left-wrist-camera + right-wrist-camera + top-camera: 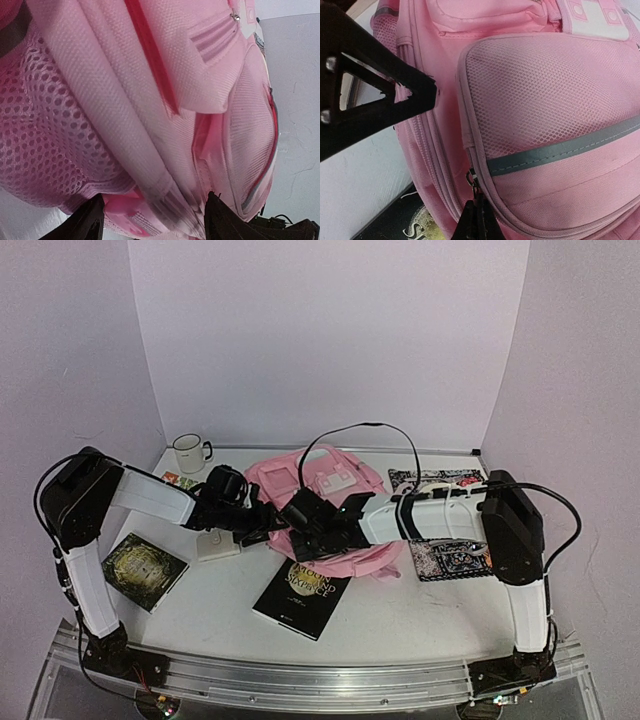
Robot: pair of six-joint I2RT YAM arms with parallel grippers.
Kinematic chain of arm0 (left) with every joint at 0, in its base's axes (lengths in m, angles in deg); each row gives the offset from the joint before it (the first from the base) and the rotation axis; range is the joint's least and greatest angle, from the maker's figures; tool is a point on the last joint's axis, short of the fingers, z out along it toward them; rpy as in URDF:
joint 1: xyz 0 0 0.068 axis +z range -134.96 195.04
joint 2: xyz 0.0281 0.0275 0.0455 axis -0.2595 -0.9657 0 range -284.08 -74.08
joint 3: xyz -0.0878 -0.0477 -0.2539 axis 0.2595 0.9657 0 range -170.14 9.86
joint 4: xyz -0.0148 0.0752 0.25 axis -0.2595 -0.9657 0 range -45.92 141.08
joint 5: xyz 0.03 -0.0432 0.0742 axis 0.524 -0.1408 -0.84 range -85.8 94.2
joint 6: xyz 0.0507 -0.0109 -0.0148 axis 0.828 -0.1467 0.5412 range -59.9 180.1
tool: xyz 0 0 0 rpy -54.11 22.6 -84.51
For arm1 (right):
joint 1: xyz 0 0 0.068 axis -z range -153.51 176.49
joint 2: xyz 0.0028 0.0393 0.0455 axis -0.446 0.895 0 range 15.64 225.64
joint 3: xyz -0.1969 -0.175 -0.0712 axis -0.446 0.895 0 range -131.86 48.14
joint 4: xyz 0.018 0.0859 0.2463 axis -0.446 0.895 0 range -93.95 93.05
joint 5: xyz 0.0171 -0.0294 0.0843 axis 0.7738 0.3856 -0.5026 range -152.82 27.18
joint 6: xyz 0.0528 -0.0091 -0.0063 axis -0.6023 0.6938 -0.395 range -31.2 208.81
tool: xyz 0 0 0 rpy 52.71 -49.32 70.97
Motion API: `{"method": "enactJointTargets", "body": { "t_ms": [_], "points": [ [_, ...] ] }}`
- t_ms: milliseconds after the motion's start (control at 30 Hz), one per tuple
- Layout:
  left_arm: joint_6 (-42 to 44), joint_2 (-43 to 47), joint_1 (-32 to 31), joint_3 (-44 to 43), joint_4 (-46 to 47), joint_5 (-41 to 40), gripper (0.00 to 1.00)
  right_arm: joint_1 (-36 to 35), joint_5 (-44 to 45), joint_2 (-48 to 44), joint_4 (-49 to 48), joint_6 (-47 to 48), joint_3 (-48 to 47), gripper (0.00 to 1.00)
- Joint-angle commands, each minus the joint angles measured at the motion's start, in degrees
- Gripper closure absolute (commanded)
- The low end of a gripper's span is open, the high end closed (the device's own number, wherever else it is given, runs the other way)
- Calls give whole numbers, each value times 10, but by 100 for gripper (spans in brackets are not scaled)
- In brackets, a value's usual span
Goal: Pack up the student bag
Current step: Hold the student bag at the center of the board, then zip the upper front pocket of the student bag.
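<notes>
Left fingers (85, 222): held open; fabric of the student bag (150, 100) is lodged between them.
Right fingers (464, 230): closed on the zip pull (473, 181).

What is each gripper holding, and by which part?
The right gripper seemingly pinches the bag by a zipper pull; the left gripper has the bag's fabric between its fingers.

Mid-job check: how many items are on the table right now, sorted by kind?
Student bag: 1
Dark books: 2
White mug: 1
Patterned flat pieces: 2
Small white flat item: 1
Small colourful item: 1
Total: 8 visible; the arms may hide more.
</notes>
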Motion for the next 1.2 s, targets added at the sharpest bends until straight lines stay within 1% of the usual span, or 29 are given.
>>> {"method": "enactJointTargets", "body": {
  "t_ms": [0, 133, 233, 300, 400, 533, 667, 833, 933, 1067, 1167],
  "points": [
    [-6, -33, -12, -19, 1, -16, 32, 4, 13, 11, 47, -24, 19, 92],
    [-4, -41, -14, -18, 1, -18, 40, 5, 34, 21, 47, -25, 23, 89],
    [-3, -44, -15, -18, 1, -19, 48, 4, 36, 29, 48, -23, 22, 88],
    [-1, -45, -16, -17, 1, -19, 53, 4, 35, 36, 48, -20, 18, 91],
    [0, -45, -17, -18, 1, -19, 62, 4, 28, 38, 48, -11, 11, 99],
    [6, -39, -15, -20, 1, -26, 82, 5, 14, -5, 48, 3, 24, 100],
    [13, -26, -2, -21, -1, -29, 99, 6, 0, -67, 60, 30, 51, 100],
    [39, -2, 20, -27, -24, -38, 100, 22, -24, -142, 81, 51, 116, 100],
    [71, 10, 32, -40, -62, -43, 100, 37, -23, -182, 96, 61, 160, 100],
    [127, 13, 58, -69, -131, -47, 100, 66, -22, -243, 108, 75, 215, 100],
    [198, 5, 72, -110, -195, -69, 100, 80, -21, -276, 111, 93, 235, 100]
  ]
}}
